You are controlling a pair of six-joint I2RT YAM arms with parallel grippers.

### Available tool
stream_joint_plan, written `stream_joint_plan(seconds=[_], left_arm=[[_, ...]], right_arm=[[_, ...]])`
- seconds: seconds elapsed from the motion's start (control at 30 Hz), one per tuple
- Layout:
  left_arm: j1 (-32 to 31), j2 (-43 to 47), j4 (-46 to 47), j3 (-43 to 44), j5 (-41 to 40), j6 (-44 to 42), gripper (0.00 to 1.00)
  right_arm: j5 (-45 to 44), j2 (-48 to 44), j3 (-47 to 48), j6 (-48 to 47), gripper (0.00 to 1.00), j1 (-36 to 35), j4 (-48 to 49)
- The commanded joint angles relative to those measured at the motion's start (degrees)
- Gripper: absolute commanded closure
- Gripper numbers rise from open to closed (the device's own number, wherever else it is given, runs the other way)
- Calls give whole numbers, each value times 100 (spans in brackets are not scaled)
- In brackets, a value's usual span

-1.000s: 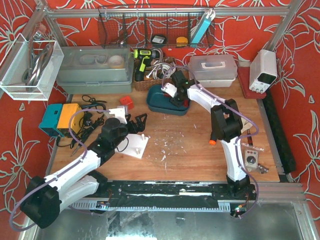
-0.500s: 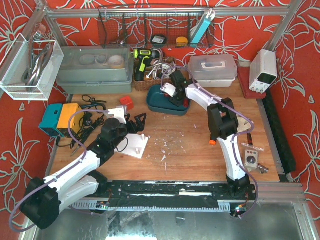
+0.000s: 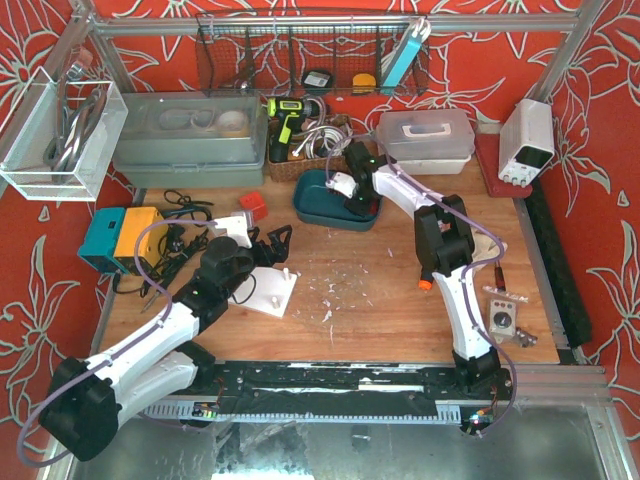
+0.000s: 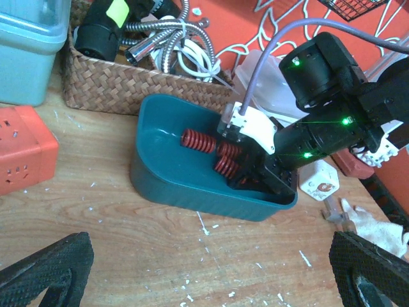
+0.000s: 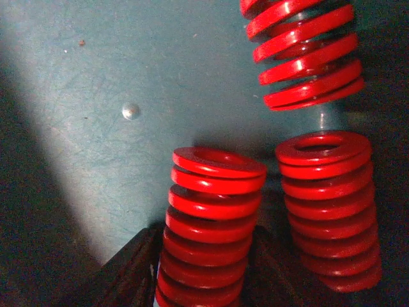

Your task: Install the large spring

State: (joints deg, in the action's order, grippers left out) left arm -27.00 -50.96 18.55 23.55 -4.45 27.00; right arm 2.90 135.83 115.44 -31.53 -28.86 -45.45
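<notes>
From above, the right gripper (image 3: pixel 352 196) is nose-down inside the shallow teal plastic tray (image 3: pixel 312 192) at the back of the table. The left gripper (image 3: pixel 270 243) hangs over the white square base plate with upright pegs (image 3: pixel 270 292) (presumably the spring's destination). At this size neither set of jaws can be read.

In the left wrist view, the left gripper's black fingertips (image 4: pixel 45 268) sit in the bottom corners, spread wide with nothing between them. The pick calls for a straight lift that clears the tray wall.

The right wrist view shows the glossy red coil spring (image 5: pixel 214 217) lying in the tray between the dark fingers (image 5: pixel 131 275). A second red spring (image 5: pixel 326 204) lies just beside it and a third red spring (image 5: pixel 307 51) farther on. A good grip would close squarely across mid-body, so the coils cannot squirt out or drag the neighbour along. The jaws flank the spring closely, but whether they are actually pressing on it I cannot tell.
</notes>
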Motion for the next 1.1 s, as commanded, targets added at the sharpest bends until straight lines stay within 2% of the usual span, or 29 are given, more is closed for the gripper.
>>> stream_joint_plan(seconds=[0.0, 0.2, 0.43, 0.57, 0.8, 0.9, 1.07], left_arm=[[-15, 110, 93, -43, -100, 6, 0], [-15, 95, 82, -49, -105, 28, 0], [-15, 121, 28, -88, -276, 139, 0], [-15, 59, -84, -33, -301, 292, 0], [-6, 74, -300, 76, -361, 668, 0], [-7, 69, -675, 300, -181, 1017, 0], [-7, 113, -1644, 822, 275, 1213, 6]], right_arm=[[-19, 237, 158, -110, 59, 12, -271], [46, 187, 112, -128, 71, 13, -141], [103, -550, -431, -27, 100, -26, 396], [199, -1360, -1172, 139, 100, -88, 1103], [305, -2436, -2198, 494, 100, -230, 1715], [189, -3092, -2860, 649, 100, -392, 2181], [421, -4384, -4327, 1191, 100, -798, 3273]])
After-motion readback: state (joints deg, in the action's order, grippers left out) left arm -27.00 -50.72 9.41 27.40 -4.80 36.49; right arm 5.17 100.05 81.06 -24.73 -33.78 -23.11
